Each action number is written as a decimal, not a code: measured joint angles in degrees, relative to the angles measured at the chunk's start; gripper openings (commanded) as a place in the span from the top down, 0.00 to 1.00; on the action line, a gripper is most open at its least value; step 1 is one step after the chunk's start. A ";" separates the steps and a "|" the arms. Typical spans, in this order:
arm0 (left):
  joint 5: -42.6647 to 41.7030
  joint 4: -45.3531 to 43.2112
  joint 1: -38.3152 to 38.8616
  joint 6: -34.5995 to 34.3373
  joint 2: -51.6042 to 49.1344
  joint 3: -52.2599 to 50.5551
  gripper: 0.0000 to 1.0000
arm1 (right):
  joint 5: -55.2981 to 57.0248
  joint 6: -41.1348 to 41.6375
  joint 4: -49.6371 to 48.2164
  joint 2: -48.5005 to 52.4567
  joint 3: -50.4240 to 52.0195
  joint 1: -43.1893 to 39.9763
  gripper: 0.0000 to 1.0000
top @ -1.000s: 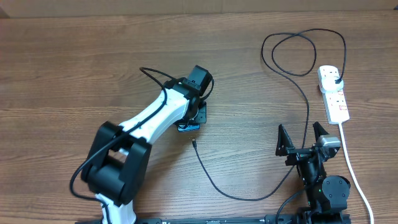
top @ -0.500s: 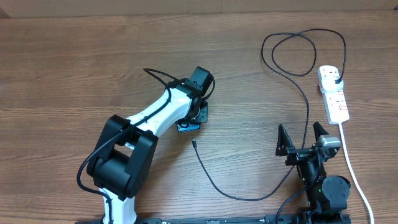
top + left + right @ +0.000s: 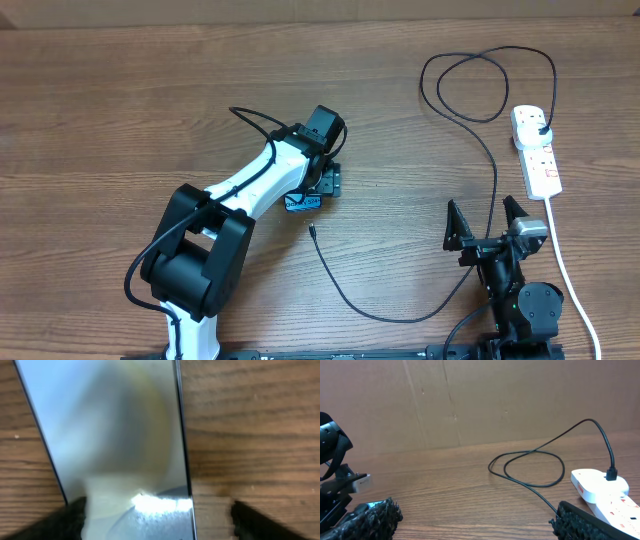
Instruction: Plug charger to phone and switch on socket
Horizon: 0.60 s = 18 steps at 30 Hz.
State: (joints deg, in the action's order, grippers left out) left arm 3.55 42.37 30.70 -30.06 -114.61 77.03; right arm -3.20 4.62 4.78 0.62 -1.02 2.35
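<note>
The phone [image 3: 303, 203] lies on the table under my left gripper [image 3: 322, 186], with only its light blue end showing in the overhead view. In the left wrist view its lit screen [image 3: 115, 435] fills the left half. My left gripper [image 3: 160, 521] is open and straddles it: one finger overlaps the phone's left edge, and the other stands well clear of its right edge. The charger cable [image 3: 495, 190] runs from its black plug [image 3: 541, 128] in the socket [image 3: 537, 152] to its tip [image 3: 313, 229], just below the phone. My right gripper [image 3: 485, 226] is open and empty near the front edge.
The socket's thick white cord [image 3: 570, 275] trails down the right side past my right arm. The charger [image 3: 530, 467] loops at the back right, near the socket [image 3: 605, 492]. Brown cardboard stands behind the table.
My left gripper has opened from shut, and one finger has swung out to the right of the phone. The phone, the charger and the right arm have not moved.
</note>
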 measured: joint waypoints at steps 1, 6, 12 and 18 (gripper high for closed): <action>0.63 -0.39 -0.02 0.20 -0.09 0.02 0.00 | 0.00 0.02 -0.02 0.00 0.00 0.00 0.00; 4.26 -2.82 -0.02 0.09 -0.72 0.00 0.00 | 0.02 0.00 -0.04 0.00 0.00 0.00 0.00; 6.99 -5.01 -0.02 -0.50 -1.09 0.00 0.00 | -0.02 -0.02 -0.02 0.02 0.00 0.00 0.00; 7.80 -4.76 -0.02 -2.54 -1.20 0.00 0.01 | 0.00 -0.02 -0.02 0.02 0.00 0.00 0.00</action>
State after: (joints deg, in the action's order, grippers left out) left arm 11.35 37.60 30.68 -32.60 -115.81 77.03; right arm -3.20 4.60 4.75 0.64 -1.02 2.35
